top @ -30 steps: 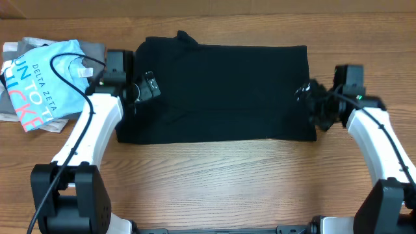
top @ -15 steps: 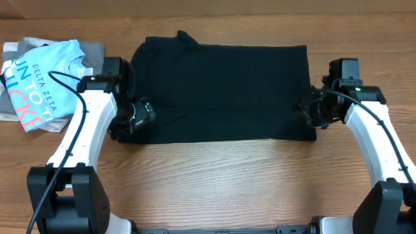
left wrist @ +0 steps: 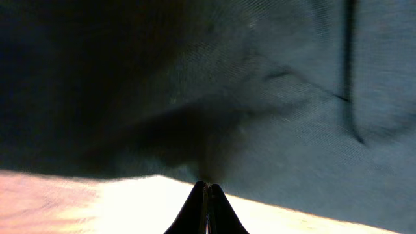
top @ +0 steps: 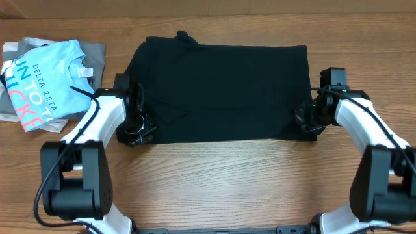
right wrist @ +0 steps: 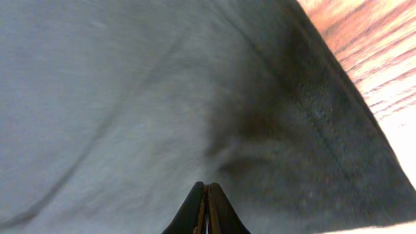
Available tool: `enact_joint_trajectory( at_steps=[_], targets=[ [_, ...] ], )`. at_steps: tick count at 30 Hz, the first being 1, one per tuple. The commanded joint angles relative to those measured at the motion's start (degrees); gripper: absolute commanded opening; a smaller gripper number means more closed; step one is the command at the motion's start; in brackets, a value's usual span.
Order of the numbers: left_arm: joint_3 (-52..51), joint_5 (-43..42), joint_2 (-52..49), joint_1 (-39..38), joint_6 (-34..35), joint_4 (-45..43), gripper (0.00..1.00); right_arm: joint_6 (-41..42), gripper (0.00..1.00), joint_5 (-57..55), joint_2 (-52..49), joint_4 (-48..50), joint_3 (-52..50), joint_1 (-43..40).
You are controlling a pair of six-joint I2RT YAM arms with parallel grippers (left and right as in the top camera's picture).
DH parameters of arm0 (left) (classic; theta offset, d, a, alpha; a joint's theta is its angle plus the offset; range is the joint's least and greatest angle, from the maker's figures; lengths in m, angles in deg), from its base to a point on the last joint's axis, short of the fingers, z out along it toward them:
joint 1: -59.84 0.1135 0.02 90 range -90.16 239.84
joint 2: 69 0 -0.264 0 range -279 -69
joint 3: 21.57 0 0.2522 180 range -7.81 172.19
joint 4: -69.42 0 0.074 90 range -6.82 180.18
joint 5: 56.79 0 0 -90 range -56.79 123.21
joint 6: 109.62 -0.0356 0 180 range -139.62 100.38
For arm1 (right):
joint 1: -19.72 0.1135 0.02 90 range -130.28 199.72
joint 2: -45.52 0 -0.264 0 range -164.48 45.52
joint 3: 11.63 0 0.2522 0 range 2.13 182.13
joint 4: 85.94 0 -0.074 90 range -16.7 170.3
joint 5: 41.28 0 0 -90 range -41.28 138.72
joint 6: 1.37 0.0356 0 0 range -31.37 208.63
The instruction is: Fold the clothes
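Jaws pressed together on pinched fabric, the left gripper and right gripper are each holding a near corner of the black T-shirt, which is lying flat on the table with its long axis running side to side between them. The rest of the cloth is lying beyond both grippers. A light-blue T-shirt is sitting well apart at far left.
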Motion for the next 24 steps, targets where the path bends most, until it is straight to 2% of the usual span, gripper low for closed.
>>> enact_joint_trajectory(
  at_steps=[1,7,24],
  targets=[
    [-0.5,-0.9,-3.8,0.0,-1.7,-0.4,0.04,0.4,0.04,-0.6,-2.8,0.4,-0.5,-0.2],
    [-0.5,1.6,-5.3,0.4,-1.6,-0.5,0.04,1.1,0.04,-3.6,-3.3,-0.5,-0.7,-0.2],
    [-0.5,5.4,-5.3,7.7,-2.6,2.7,0.04,5.4,0.04,-8.4,-3.3,-1.0,-4.0,-0.2]
  ],
)
